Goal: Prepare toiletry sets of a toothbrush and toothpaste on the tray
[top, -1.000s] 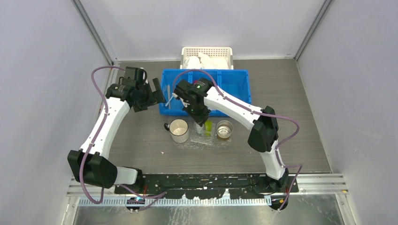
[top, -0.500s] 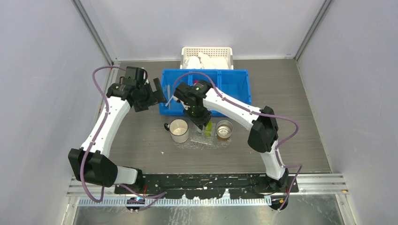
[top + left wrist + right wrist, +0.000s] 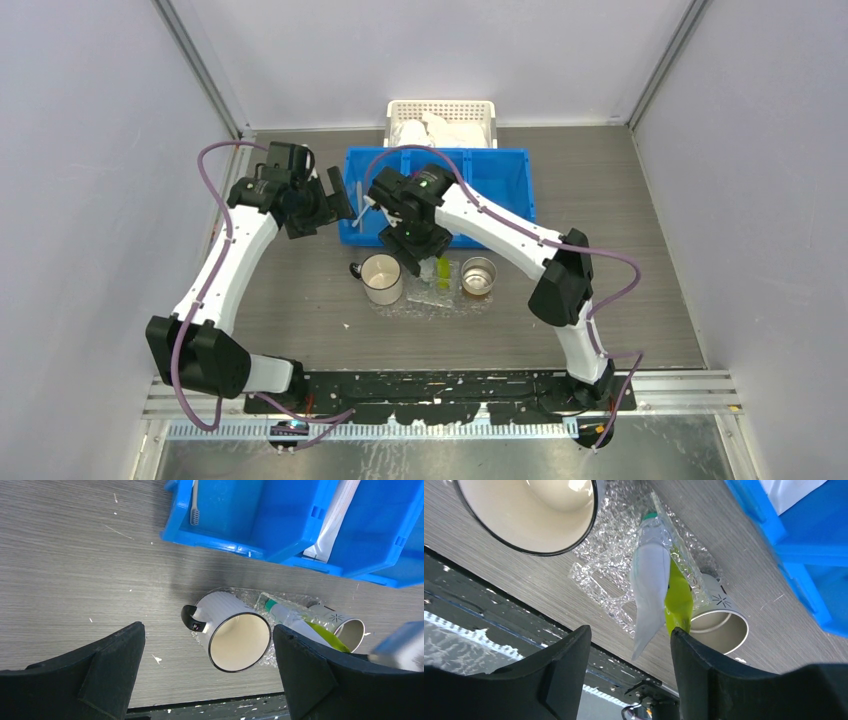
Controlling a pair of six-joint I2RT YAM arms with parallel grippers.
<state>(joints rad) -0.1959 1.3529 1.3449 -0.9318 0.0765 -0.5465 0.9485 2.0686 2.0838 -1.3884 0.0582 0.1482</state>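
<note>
the right gripper hangs over the shallow clear plastic tray, its two black fingers standing apart with nothing pinched between them. the small flat white toothpaste tube with a teal cap lies on the tray below, crimped tail pointing toward the gap between the fingers and cap pointing away, and a flat yellow-green tube lies against its side. the tray has a white ceramic mug at one end and a small round metal cup at the other. no brush shows on the tray, so the set looks half made. the slim white plastic toothbrush lies in the left-end compartment of the blue three-compartment plastic bin, bristle head by the near wall and long axis running front to back. the left gripper, fingers spread wide and empty, hovers just beside that end of the bin with the brush ahead of it. it is the nearer arm by a good way, and a reach would likely need the fingers closing across the handle's thin width.
</note>
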